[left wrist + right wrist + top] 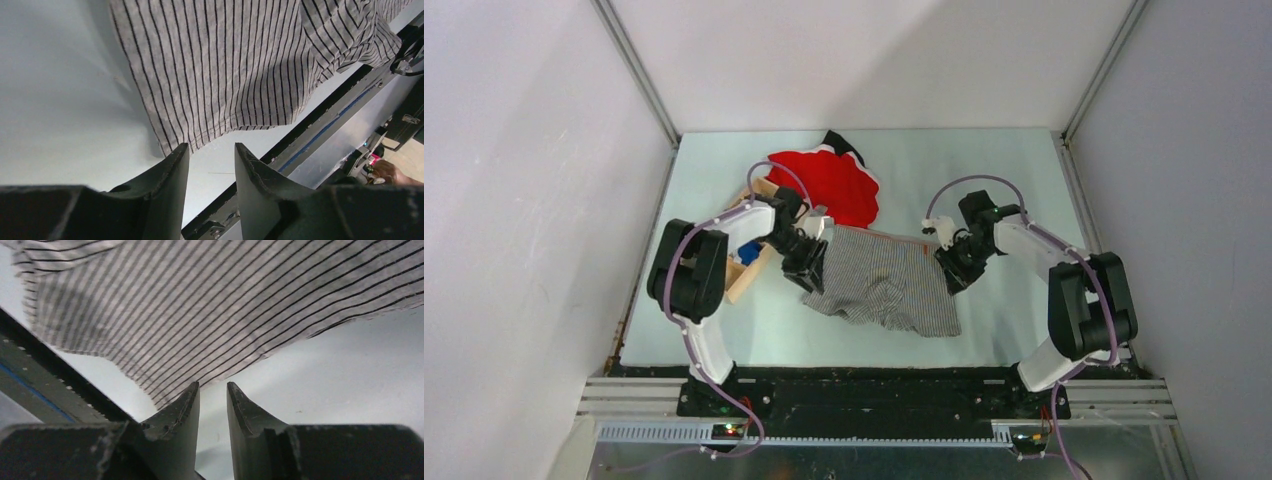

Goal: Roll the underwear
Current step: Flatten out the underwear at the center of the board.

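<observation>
The underwear, grey-and-white striped boxer briefs, lies rumpled in the middle of the table. My left gripper hovers at its left edge, jaws open and empty; in the left wrist view the striped cloth ends just beyond the left gripper. At the right edge of the briefs sits my right gripper, open with a narrow gap and nothing in it. The fabric lies just ahead of the right gripper in the right wrist view.
A bright red cloth with dark trim lies behind the briefs at the back of the table. A wooden box holding something blue sits under the left arm. The table's dark front rail runs close to the near hem.
</observation>
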You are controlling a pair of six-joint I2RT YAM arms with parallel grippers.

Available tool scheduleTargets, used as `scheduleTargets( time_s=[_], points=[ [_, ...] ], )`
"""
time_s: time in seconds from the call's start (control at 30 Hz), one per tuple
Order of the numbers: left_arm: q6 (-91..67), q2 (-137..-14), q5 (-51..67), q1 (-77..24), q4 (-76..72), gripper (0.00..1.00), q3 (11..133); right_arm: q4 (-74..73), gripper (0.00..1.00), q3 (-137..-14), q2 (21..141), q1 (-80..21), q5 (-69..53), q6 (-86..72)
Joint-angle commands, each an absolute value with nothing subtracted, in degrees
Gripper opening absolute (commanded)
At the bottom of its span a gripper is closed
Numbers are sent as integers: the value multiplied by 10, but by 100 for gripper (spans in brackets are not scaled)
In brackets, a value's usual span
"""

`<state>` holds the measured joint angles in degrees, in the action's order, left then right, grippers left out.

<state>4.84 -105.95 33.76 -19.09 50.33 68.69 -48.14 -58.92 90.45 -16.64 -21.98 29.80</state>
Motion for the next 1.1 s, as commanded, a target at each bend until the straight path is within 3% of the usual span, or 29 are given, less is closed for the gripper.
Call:
scheduleTargets(
  time_s=[0.0,0.2,0.43,0.63,0.8,0.93,1.07],
  points=[
    [25,-1063,363,-219,452,44,673,-453,30,-603,954,-157,-173,345],
    [-3,-1061,307,-309,414,46,615,-412,30,-652,1039,-153,-128,355],
    [-77,-968,233,-417,369,48,527,-401,29,-730,1118,-124,-104,333],
    [-79,-880,90,-460,392,58,531,-421,29,-792,1145,-119,-81,296],
    [-19,-869,51,-381,429,72,611,-476,33,-801,1090,-116,-87,290],
    [-24,-915,68,-269,455,80,740,-526,43,-794,995,-111,-219,299],
    [-52,-997,166,-203,432,82,808,-474,55,-725,896,-124,-317,294]
  ],
)
